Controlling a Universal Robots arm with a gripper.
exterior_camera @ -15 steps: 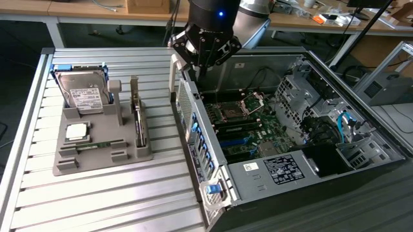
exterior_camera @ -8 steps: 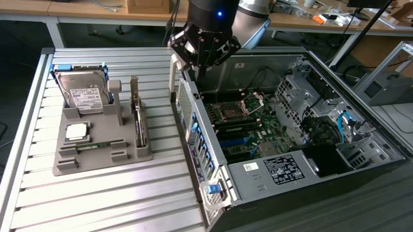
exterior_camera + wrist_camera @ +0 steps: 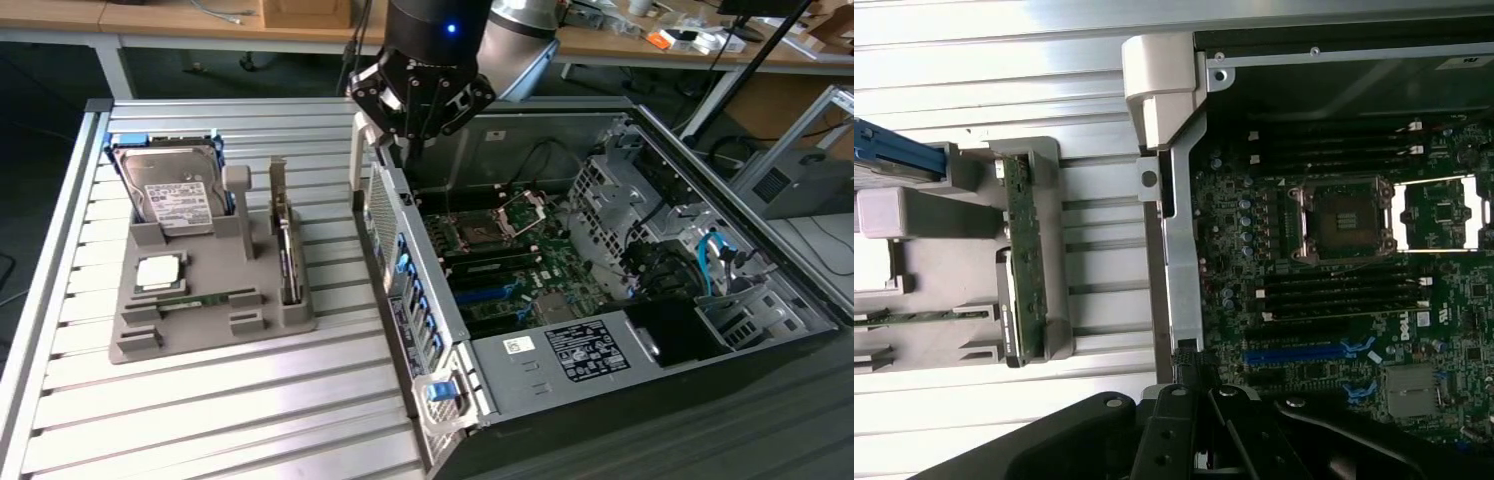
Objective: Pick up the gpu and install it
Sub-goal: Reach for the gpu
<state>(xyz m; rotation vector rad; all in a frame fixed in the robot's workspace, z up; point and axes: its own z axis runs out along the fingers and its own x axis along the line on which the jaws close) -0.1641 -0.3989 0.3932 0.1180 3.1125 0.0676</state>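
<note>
**Exterior view.** Item: gpu (image 3: 283, 240), a thin green card. It is standing on its long edge in a slot of the grey holder (image 3: 200, 335), between the hard drive (image 3: 174, 195) and the open computer case (image 3: 400, 260). I am reading its long axis as running from the far side of the table toward the near side, parallel with the case wall. The gripper (image 3: 411, 140) is hovering over the case's far corner, apart from the card. It is closed, with nothing in it.

**Wrist view.** I am seeing the gpu (image 3: 1019, 260) edge-on, with its top edge exposed. I am judging it light, stiff and fragile. The best hold looks like a pinch across its thickness on the upper edge, near mid-length and clear of components. I cannot tell which end carries the bracket. The gripper (image 3: 1199, 440) is sitting beside the case wall (image 3: 1179, 250).
</note>
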